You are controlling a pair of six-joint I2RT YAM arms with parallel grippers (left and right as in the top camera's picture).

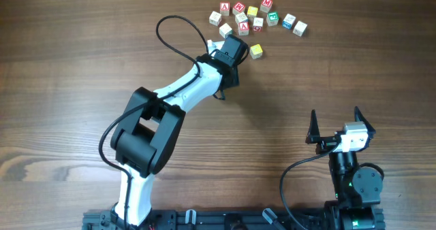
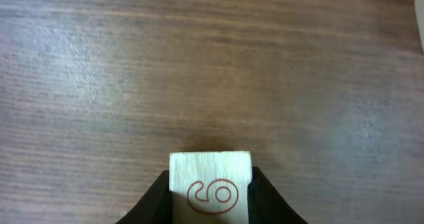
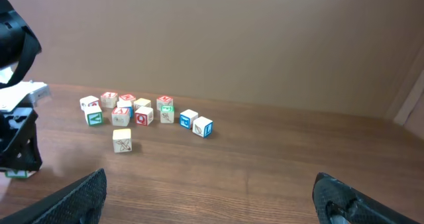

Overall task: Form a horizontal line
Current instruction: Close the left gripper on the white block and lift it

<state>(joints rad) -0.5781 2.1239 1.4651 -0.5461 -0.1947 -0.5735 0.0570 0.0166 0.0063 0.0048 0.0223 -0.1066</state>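
Wooden cube, red-marked, sat clamped in the left gripper, hidden overhead; right gripper gaped wide, well apart from the cluster.

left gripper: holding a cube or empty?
Holding. In the left wrist view, the left gripper is closed against both sides of a pale wooden cube with a red mark.

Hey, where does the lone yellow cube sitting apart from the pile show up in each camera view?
Overhead: yellow cube, upper centre, just below the pile.
Left wrist: just its edge, at the upper right border; a red-marked cube in the left gripper.
Right wrist: left of centre, in front of the pile.
Shared landmark: the pile of lettered cubes, seen overhead and from the right wrist.
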